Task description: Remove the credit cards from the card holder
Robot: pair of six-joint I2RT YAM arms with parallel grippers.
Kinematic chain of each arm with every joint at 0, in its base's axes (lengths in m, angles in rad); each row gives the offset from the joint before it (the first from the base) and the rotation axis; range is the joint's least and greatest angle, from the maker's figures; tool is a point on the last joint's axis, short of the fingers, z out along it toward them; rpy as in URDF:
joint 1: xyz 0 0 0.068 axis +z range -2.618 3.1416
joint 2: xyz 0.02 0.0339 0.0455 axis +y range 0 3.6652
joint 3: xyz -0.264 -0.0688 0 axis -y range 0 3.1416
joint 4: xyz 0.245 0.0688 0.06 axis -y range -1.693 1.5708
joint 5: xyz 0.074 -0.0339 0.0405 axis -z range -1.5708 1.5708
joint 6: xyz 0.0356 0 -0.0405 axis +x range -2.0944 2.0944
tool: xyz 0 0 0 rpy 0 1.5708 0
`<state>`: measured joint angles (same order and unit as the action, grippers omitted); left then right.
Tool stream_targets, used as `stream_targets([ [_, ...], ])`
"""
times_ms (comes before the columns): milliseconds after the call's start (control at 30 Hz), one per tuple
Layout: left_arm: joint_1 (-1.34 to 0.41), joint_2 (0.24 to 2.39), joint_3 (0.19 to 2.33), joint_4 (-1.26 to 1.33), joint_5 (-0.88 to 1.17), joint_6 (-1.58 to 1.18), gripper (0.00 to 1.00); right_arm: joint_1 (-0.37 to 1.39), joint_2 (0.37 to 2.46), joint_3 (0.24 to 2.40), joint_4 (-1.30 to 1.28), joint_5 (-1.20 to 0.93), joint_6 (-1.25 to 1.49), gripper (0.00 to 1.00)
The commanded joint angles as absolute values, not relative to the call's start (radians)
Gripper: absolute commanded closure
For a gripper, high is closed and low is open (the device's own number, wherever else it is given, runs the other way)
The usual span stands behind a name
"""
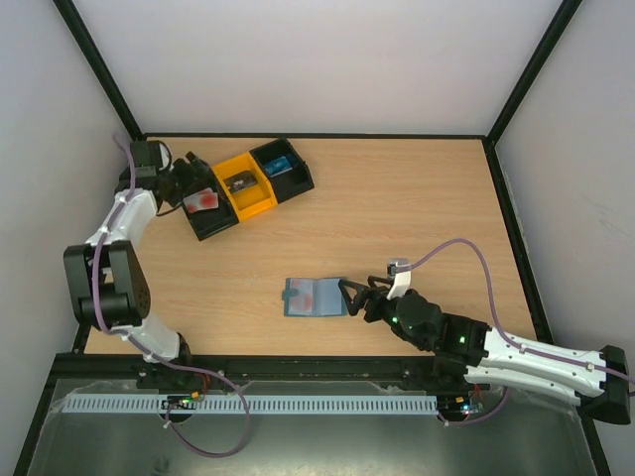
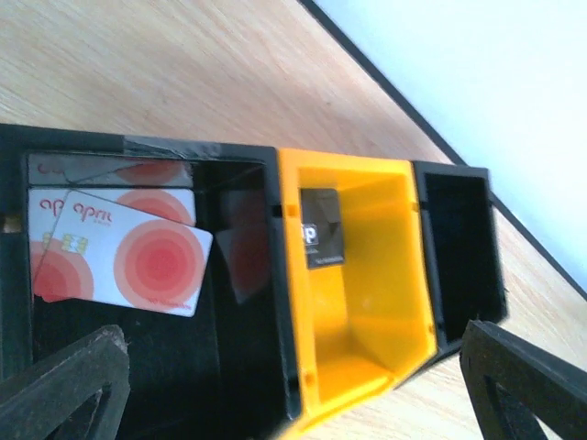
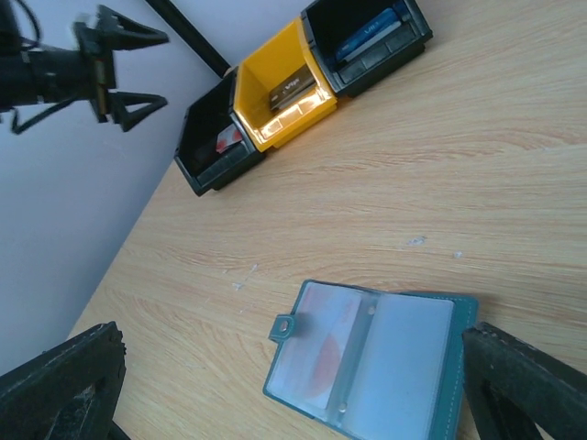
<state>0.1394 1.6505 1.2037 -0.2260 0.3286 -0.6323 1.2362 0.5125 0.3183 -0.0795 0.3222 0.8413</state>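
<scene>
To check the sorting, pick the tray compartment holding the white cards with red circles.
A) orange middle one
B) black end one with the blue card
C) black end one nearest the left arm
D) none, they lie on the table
C: the left wrist view shows the white cards with red circles in the black end compartment, beside the orange compartment.

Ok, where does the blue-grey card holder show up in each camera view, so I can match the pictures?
Top external: the card holder lies open on the table, near the middle of the picture.
Left wrist: not in it.
Right wrist: the card holder is at bottom centre, open, clasp tab to its left.
Shared landmark: the orange compartment, upper left in the top view, centre-right in the left wrist view, top centre in the right wrist view.
</scene>
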Motion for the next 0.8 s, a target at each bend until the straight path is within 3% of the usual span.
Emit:
stream_targets([
  [0, 0.117, 1.535, 1.140, -0.285, 0.383, -0.608, 0.00, 1.232, 0.530, 0.325, -0.139, 0.368, 0.893, 0.02],
  [333, 0.031, 1.240, 0.916, -0.369, 0.414, -0.558, 0.00, 1.232, 0.625, 0.387, -0.243, 0.418, 1.011, 0.02],
  [633, -0.025, 1.004, 0.678, -0.392, 0.460, -0.562, 0.01, 1.233, 0.651, 0.332, -0.126, 0.345, 1.031, 0.00],
  [767, -0.028, 0.973, 0.663, -0.405, 0.429, -0.559, 0.14, 1.232, 0.658, 0.324, -0.106, 0.341, 1.047, 0.03],
])
